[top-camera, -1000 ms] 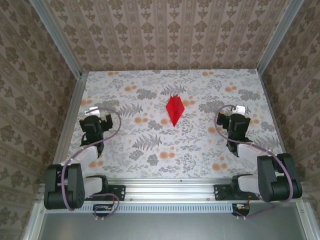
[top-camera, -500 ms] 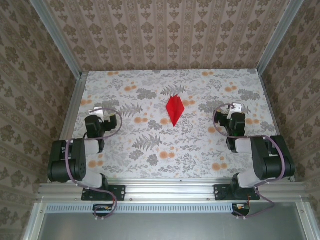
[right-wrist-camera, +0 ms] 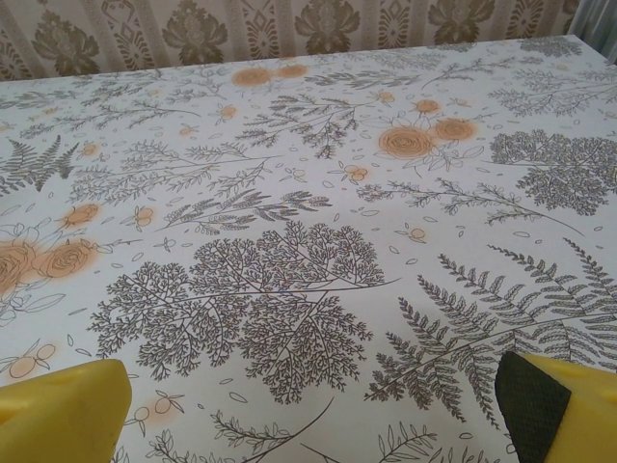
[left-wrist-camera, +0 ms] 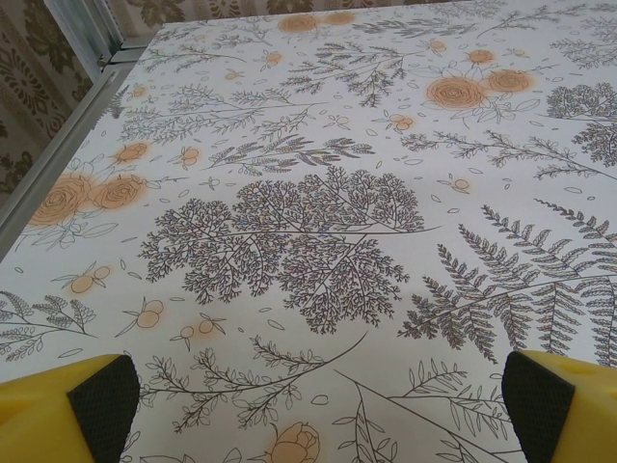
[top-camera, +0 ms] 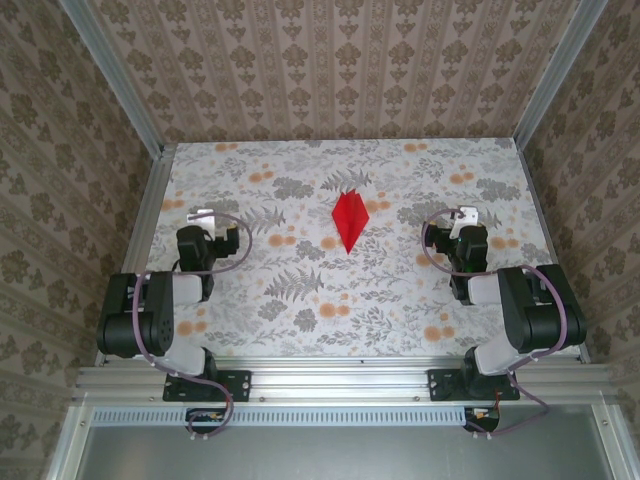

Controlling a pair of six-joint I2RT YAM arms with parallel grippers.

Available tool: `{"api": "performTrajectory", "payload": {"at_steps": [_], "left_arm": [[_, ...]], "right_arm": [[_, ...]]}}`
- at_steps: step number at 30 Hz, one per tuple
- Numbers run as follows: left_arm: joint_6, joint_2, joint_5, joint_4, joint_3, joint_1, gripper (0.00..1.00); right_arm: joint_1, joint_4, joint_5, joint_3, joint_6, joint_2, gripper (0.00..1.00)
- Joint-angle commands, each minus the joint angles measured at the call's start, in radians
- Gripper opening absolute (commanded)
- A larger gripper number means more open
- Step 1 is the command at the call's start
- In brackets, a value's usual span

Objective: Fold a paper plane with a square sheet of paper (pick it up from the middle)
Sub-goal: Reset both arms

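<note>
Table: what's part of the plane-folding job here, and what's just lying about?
Job:
- paper plane, folded, mid-table
- left gripper, open
- right gripper, open

Not the job:
- floral table cover
- patterned walls
- metal frame rail

Looking low across a desk covered in a pale print of grey ferns, branching leaves and orange roses. Two yellow fingers at the bottom corners, spread wide, printed desk surface between them. Dark pad on the right-hand one. Beyond the far edge, beige damask wallpaper.
</note>
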Motion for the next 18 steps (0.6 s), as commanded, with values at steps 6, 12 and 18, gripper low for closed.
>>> {"api": "performTrajectory", "payload": {"at_steps": [6, 12, 18], "left_arm": [[0.023, 0.005, -0.011, 0.008, 0.02, 0.0, 1.0], [0.024, 0.007, -0.009, 0.002, 0.026, 0.0, 1.0], [0.024, 0.007, -0.009, 0.002, 0.025, 0.0, 1.0]], "right_arm": [[0.005, 0.031, 0.0, 0.019, -0.017, 0.008, 1.0], [0.005, 0.031, 0.002, 0.019, -0.018, 0.008, 1.0], [0.005, 0.034, 0.0, 0.017, -0.018, 0.008, 1.0]]}}
